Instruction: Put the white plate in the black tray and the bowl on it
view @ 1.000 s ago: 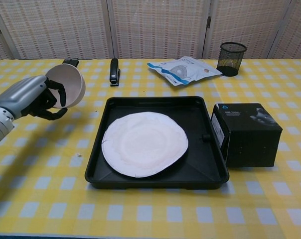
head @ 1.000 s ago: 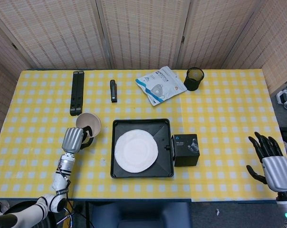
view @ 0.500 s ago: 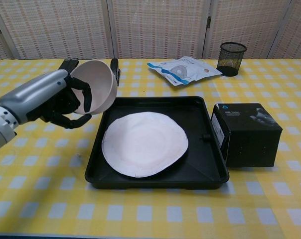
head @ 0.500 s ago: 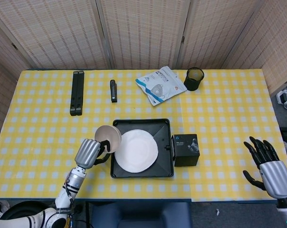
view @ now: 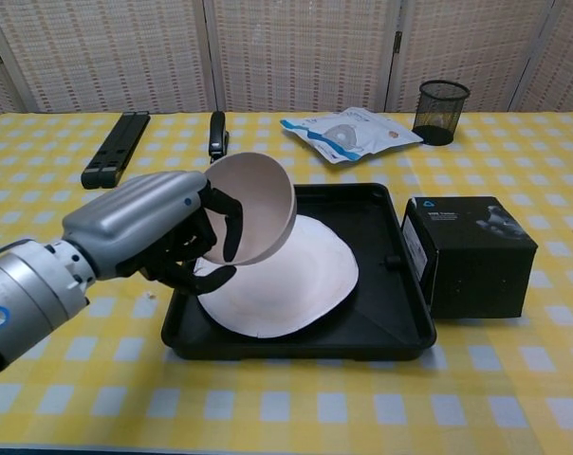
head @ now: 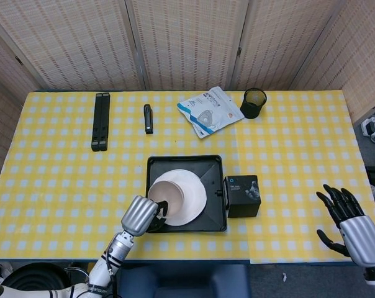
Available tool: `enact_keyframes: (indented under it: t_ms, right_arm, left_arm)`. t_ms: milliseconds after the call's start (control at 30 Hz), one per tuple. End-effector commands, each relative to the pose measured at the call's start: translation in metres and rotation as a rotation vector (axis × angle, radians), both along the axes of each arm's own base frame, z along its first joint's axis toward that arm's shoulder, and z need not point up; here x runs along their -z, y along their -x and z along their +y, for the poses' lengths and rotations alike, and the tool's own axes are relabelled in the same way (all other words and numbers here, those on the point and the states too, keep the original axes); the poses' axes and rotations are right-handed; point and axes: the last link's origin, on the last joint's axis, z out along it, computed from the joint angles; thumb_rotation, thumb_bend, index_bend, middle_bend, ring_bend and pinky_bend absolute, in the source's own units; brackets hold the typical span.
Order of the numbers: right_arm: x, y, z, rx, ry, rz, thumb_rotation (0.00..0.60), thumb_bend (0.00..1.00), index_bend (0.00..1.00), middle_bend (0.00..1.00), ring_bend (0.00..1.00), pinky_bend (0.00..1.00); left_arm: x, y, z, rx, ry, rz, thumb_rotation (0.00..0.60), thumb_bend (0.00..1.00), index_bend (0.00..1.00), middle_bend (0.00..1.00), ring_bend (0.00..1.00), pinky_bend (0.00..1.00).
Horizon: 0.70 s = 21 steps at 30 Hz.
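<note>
Holding bowl tilted, raised over white plate in black tray, left hand fingers hooked on rim. Right hand spread, empty. Risk: tilted release, bowl rolling off plate.

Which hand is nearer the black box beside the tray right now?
Left. The left hand, holding the bowl, is over the tray's near-left part, opposite the black box. The right hand hovers open at the table's far right edge.
</note>
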Motion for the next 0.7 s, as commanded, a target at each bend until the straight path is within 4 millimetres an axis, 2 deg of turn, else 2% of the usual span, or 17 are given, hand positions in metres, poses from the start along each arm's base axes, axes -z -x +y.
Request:
enact_keyframes:
  t_ms: [33, 467, 700]
  right_arm:
    - [-0.002, 0.001, 0.000, 0.000, 0.007, -0.004, 0.600, 0.33, 0.00, 0.00, 0.00, 0.00]
    - [-0.012, 0.002, 0.005, 0.000, 0.058, -0.023, 0.600, 0.33, 0.00, 0.00, 0.00, 0.00]
    - [-0.012, 0.003, 0.001, 0.010, 0.062, -0.021, 0.600, 0.33, 0.00, 0.00, 0.00, 0.00]
  left_arm:
    - [0.008, -0.003, 0.004, -0.007, 0.011, 0.006, 0.600, 0.52, 0.70, 1.00, 1.00, 1.00]
    - [0.037, -0.001, 0.023, -0.019, 0.014, 0.043, 0.600, 0.52, 0.70, 1.00, 1.00, 1.00]
    - [0.049, -0.002, 0.024, -0.029, 0.040, 0.041, 0.600, 0.52, 0.70, 1.00, 1.00, 1.00]
